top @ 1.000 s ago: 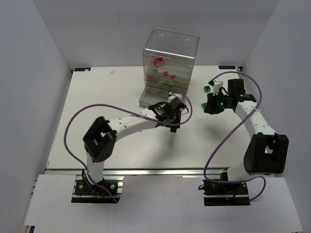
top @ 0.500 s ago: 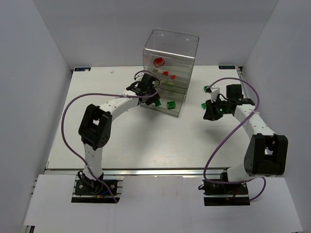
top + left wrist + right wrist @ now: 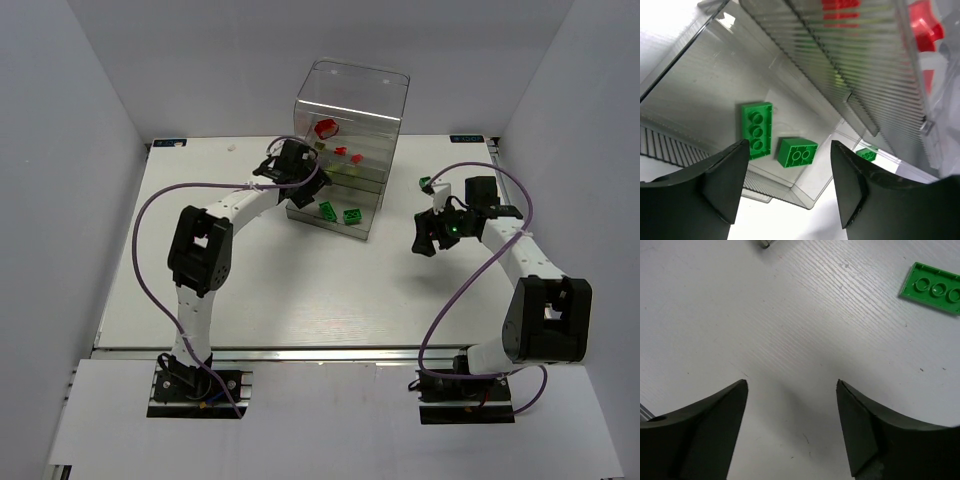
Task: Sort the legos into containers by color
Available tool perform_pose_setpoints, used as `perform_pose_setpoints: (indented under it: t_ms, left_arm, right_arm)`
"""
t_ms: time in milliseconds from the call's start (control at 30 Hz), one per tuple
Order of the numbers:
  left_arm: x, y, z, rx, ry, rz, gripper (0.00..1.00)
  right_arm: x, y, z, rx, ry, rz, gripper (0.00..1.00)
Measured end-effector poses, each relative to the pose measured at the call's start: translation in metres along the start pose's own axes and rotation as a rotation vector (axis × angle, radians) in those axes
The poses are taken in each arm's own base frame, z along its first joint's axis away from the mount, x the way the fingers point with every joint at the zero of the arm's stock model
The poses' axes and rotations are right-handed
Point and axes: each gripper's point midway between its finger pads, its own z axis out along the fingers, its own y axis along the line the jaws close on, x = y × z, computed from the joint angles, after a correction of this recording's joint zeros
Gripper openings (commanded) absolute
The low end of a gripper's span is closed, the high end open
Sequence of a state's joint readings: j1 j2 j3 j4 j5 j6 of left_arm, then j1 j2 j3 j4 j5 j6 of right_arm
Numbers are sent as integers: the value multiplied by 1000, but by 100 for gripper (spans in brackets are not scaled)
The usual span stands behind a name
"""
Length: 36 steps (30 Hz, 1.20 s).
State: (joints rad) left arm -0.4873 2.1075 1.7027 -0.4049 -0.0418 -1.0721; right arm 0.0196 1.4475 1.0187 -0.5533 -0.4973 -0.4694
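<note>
The containers are a tall clear box of stacked drawers; its bottom drawer is pulled out. Two green legos lie in that drawer, a long one and a squarer one. Red legos sit on the upper shelves. My left gripper hangs open just over the drawer, with nothing between its fingers. To the right of the box, low over the bare table, my right gripper is open and holds nothing. A flat green lego lies beyond it.
Another green lego rests on the table by the right arm, and one of the two on the table shows through the drawer's clear wall. Purple cables loop over both arms. White walls enclose the table on three sides.
The left gripper carried a green lego up to the pulled-out drawer and opened; the lego now lies in the drawer. The right gripper opened and shifted slightly toward the near left.
</note>
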Motion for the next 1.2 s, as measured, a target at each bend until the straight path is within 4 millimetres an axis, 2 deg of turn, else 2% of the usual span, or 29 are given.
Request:
perform_pose_setpoints:
  t_ms: [100,200,233,267,300,367,433,467,567,667,767,833,900,967,1067,1200]
  left_arm:
    - [-4,-4,0,25,1,-6,75]
    - [-5,-11,-2,60,12,-1,61]
    - [-5,-14,-4,75,15,7,52]
    - [-5,-19,-8,97,15,18,27]
    - [-5,-23,-12,124,16,33,19]
    - [-4,-28,-30,178,16,85,12]
    - [-2,-33,-58,239,16,144,15]
    - [-1,-35,-75,274,9,174,33]
    - [3,-32,-133,380,-23,264,66]
    - [11,-21,-181,442,-56,318,73]
    - [19,1,-214,458,-84,347,77]
    - [24,17,-227,454,-99,353,77]
    - [30,35,-234,432,-110,350,78]
    - [35,52,-239,405,-118,342,78]
    - [38,70,-245,371,-131,325,78]
    - [39,82,-249,344,-147,301,78]
  right_arm:
    - [-1,-4,2,0,4,-27,84]
    - [-11,-17,7,20,16,-34,83]
    - [-18,-25,9,32,18,-35,82]
    - [-27,-35,12,49,19,-36,80]
    - [-37,-44,14,63,20,-37,77]
    - [-55,-60,20,77,16,-44,75]
    - [-78,-76,29,68,-1,-97,76]
    - [-84,-78,31,39,-4,-160,77]
    - [-81,-75,33,-79,32,-423,81]
    - [-70,-72,31,-190,77,-710,84]
    - [-64,-75,34,-284,115,-951,84]
    - [-69,-85,41,-325,134,-1050,84]
    - [-77,-102,53,-335,145,-1124,84]
    - [-77,-116,65,-337,166,-1172,84]
    - [-58,-124,77,-383,227,-1187,82]
    - [-39,-129,81,-423,291,-1186,80]
